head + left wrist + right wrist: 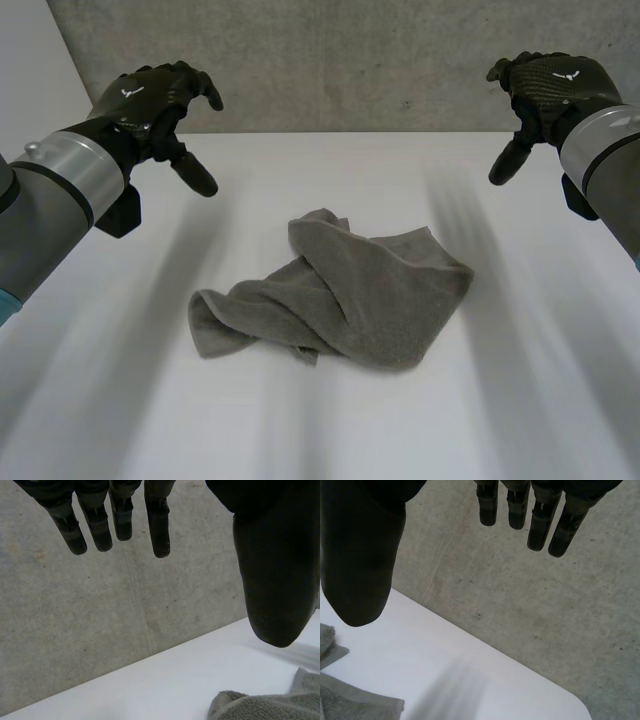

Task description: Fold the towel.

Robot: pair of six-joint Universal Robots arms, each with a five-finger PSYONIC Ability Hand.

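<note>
**Lying crumpled at mid-table: towel apart from both hands**

We record the grey towel (pixel 340 300) as a loose, rumpled heap near the middle of the white table (pixel 520 410). Its bulk is bunched toward the robot's right, a narrower end trails toward the left, and several folds lap over one another. No edge is squared off — neither hand touches the cloth.

The left hand (pixel 150 105) hangs above the far left part of the table, well apart from the towel. In its wrist view the fingers (pixel 159 530) run nearly straight and stand clear of the thumb (pixel 272 580), so the grasp is wide and holds nothing. A grey edge of the towel lies on the table below the thumb tip.

The right hand (pixel 550 85) hangs above the far right part of the table, likewise well apart from the towel. Its fingers (pixel 540 525) are straight and set off from the thumb (pixel 360 565) — wide, holding nothing.

A concrete wall (pixel 350 60) rises behind the table's far edge.
</note>
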